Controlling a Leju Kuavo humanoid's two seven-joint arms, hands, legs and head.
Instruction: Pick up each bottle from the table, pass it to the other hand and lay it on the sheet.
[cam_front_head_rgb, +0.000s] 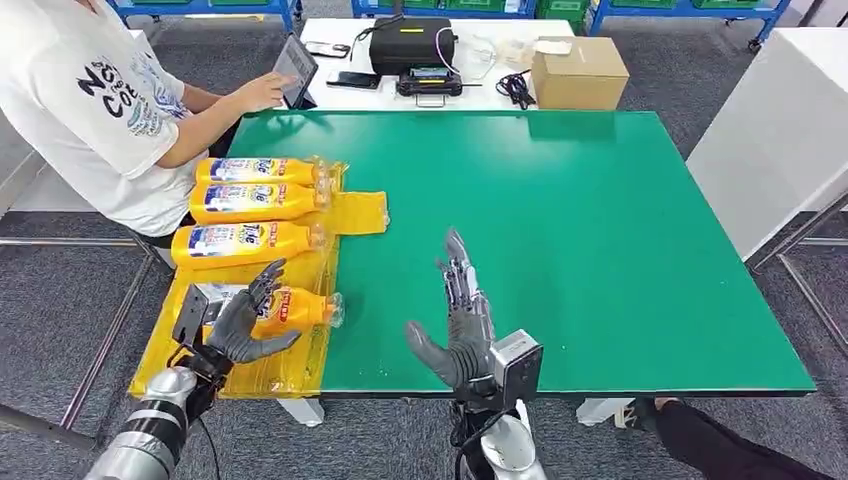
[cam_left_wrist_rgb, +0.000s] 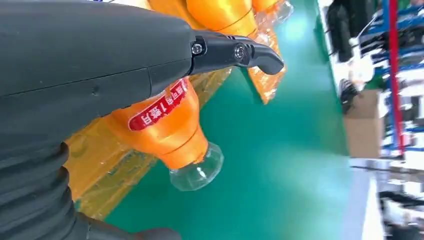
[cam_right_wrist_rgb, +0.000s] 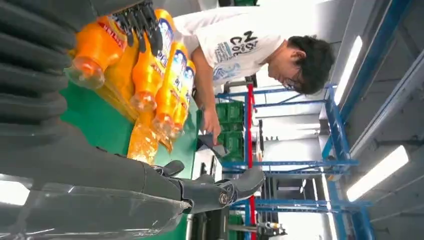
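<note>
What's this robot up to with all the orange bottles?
It is laying bottles on a yellow sheet at the left edge of the green table. Three bottles lie side by side at the far end of the sheet. The left hand is over a fourth bottle lying nearer the robot, fingers spread; whether it touches the bottle is unclear. The right hand is open and empty above the table. A person beside the table taps a tablet.
</note>
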